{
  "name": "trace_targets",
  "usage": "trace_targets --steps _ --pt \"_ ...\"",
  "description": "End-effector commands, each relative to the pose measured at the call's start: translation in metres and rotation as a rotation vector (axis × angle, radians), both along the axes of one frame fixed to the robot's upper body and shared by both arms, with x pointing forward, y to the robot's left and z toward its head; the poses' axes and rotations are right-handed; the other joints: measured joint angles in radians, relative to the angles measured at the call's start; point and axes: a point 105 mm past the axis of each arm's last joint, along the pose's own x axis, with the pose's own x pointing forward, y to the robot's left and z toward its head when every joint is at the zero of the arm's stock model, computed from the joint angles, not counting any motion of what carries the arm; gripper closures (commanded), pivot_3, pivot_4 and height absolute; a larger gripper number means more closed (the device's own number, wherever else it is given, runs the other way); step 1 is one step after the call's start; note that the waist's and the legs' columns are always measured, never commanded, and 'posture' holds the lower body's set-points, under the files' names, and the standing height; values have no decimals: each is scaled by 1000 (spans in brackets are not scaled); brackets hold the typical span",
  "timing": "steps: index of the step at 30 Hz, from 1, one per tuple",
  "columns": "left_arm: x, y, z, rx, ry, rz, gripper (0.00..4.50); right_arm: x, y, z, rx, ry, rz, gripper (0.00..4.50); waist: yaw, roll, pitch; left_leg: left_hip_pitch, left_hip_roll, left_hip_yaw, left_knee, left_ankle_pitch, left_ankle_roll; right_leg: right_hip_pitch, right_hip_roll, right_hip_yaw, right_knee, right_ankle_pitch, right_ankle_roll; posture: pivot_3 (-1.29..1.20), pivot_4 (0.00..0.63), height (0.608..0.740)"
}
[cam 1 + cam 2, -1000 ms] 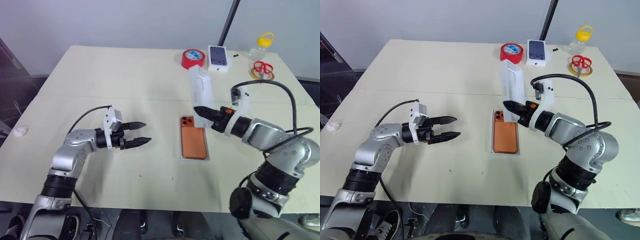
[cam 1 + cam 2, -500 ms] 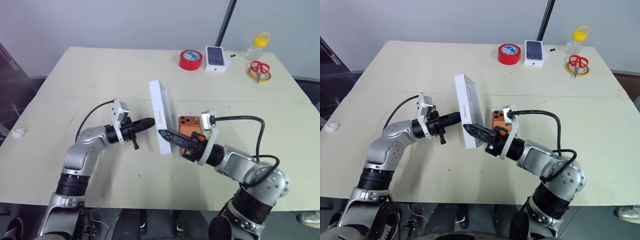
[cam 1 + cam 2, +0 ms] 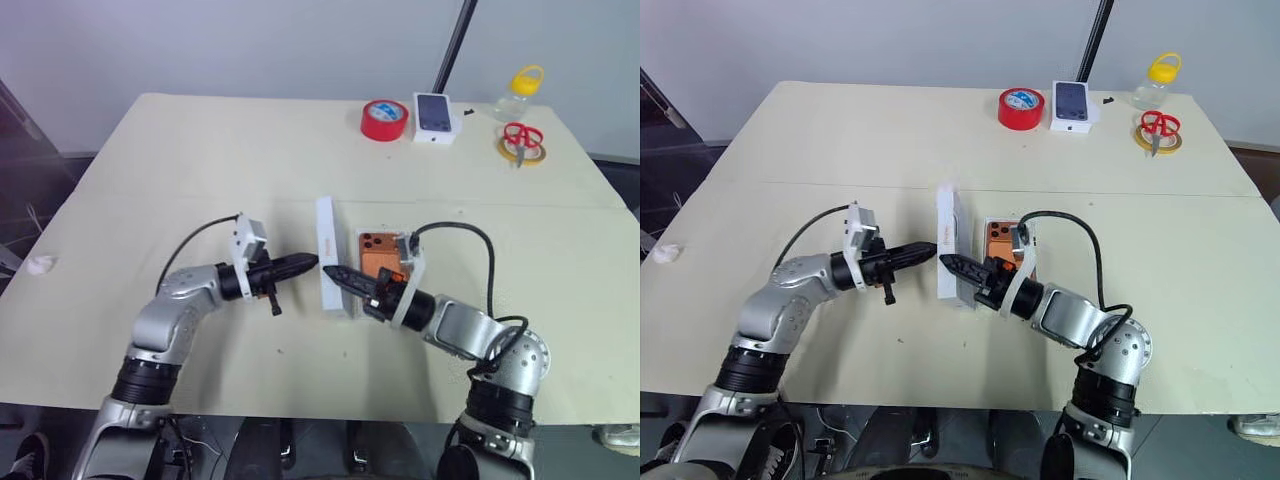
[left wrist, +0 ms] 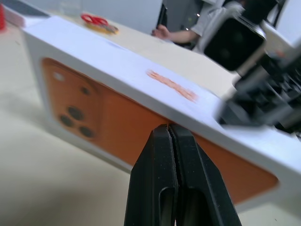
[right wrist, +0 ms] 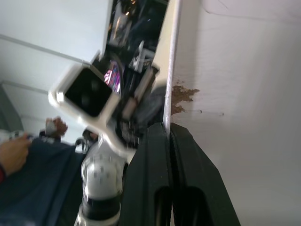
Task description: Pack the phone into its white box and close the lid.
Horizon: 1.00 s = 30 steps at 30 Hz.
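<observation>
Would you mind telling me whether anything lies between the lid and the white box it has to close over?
Nothing visible does. The lid stands on edge right beside the white box, where the phone lies camera side up. The right gripper pinches the lid's wall, and the shut left gripper points at its printed top.

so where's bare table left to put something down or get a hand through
Free: the broad stretch of table behind the left gripper, left of the red tape roll, and the near right side beyond the phone. Crowded: the middle, where both grippers, the right gripper included, meet at the upright lid, and the far right corner with the small box, scissors and bottle.
</observation>
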Motion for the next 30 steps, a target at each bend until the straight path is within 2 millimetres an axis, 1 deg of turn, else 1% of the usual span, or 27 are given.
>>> trace_targets --steps 1,3,7,9,10,12,14,16,19,22,24,25,27,29,30 --pt "2 -18 -14 5 -2 -8 4452 5 -14 -5 -60 15 -48 4500 4 0 0 0 0 0 0 0 0 0 0 0 0 0 0 0 150 733" --pt "4 -29 -19 -8 5 -15 4452 5 -20 -8 -95 9 -58 4500 4 0 0 0 0 0 0 0 0 1 0 0 -1 0 0 0 150 733" --pt "7 -50 -20 -42 1 -38 4452 0 -34 -6 -115 -16 -61 4500 9 0 -1 1 0 0 1 0 1 2 0 0 -1 0 0 0 150 733" --pt "10 -59 -19 -51 -2 -42 4500 -5 -46 -1 -91 -32 -59 3899 18 0 -1 1 -1 0 1 -1 1 2 -1 0 -2 0 0 0 150 733" --pt "10 -64 -18 -57 0 -50 4500 -6 -55 1 -127 -58 -78 3522 24 0 -1 1 -2 0 1 -1 2 3 -2 -1 -3 0 0 0 150 733" --pt "10 -73 -17 -70 2 -67 4500 -7 -71 5 -180 -97 -97 2590 28 0 -1 0 -2 0 3 -3 5 4 -3 -1 -5 0 0 0 150 733" --pt "6 -85 -16 -83 26 -101 4500 -14 -83 12 -289 -173 -52 1556 30 0 0 0 -3 1 3 -3 6 4 -3 -1 -6 0 0 0 150 733" --pt "-1 -94 -16 -76 14 -146 4500 -16 -95 13 -440 -249 -10 1556 30 0 0 -1 -3 1 4 -4 7 4 -3 -1 -6 0 0 0 150 733" --pt "-3 -98 -14 -83 15 -160 4500 2 -122 28 -494 -326 -89 1556 25 0 0 -1 -2 1 5 -4 7 4 -2 -1 -6 -1 -1 0 150 733" --pt "0 -95 -12 -88 17 -141 4500 16 -137 30 -571 -399 -148 1556 25 0 0 1 0 0 5 -4 7 4 3 -1 -5 -1 -1 0 150 733" --pt "3 -89 -10 -89 8 -123 4500 22 -141 30 -594 -442 -178 2053 27 0 0 1 1 -1 4 -4 7 4 4 -1 -5 0 0 0 150 733" --pt "3 -86 -9 -88 9 -115 4500 24 -142 27 -633 -471 -185 2348 28 0 0 0 1 -1 4 -4 7 3 4 -1 -5 0 1 0 150 733" --pt "5 -77 -9 -72 -4 -98 4500 31 -146 22 -761 -564 -207 3324 29 0 0 0 0 -1 4 -4 7 3 4 -1 -5 0 1 0 150 733" --pt "7 -68 -8 -68 1 -73 4500 39 -149 24 -818 -631 -253 4347 29 0 0 -1 0 0 4 -4 7 2 4 -1 -5 0 1 0 150 733" --pt "8 -63 -8 -63 3 -59 4500 43 -150 23 -870 -673 -263 4435 29 0 0 -1 0 0 4 -4 7 2 4 -1 -5 0 1 0 150 733"
